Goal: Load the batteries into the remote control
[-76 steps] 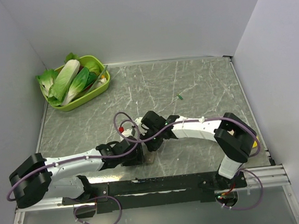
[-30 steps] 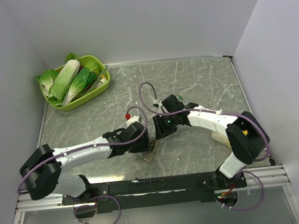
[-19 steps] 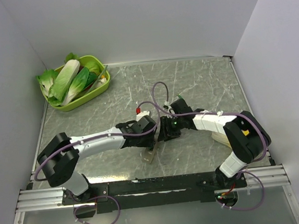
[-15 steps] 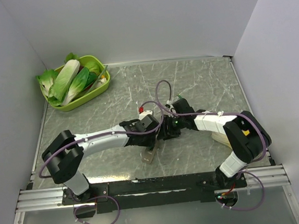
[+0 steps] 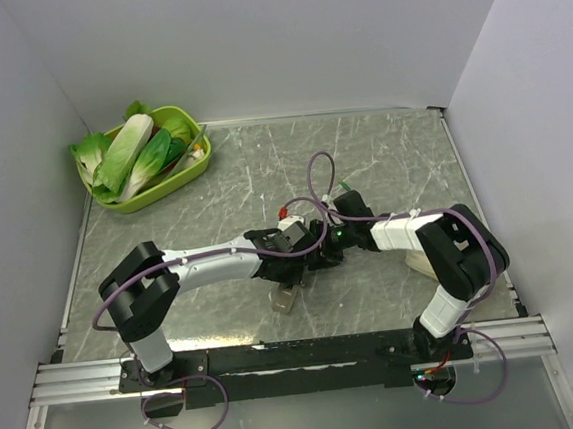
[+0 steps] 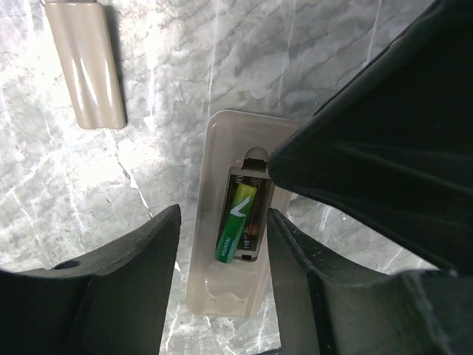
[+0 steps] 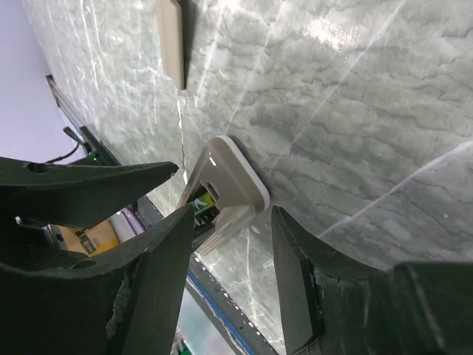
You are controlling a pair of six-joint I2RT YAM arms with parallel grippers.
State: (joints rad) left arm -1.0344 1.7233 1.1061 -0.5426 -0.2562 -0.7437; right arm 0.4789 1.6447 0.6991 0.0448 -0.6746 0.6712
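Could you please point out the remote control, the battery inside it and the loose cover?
remote control [image 6: 209,244], left wrist view, left rim of its back.
battery [image 6: 238,222], left wrist view, green label.
cover [image 6: 85,63], left wrist view, its middle.

The clearest writing that shows is on the green battery [image 6: 238,225], which lies in the open compartment of the remote control [image 6: 214,170] in the left wrist view. Near its upper end the battery carries a large white sign that looks like the number 7, though it may be only an angled stroke. Below this sign a line of small white letters runs along the green body, but they are too small and blurred to read. In the right wrist view only a small bit of the battery shows, and no mark on it is legible.
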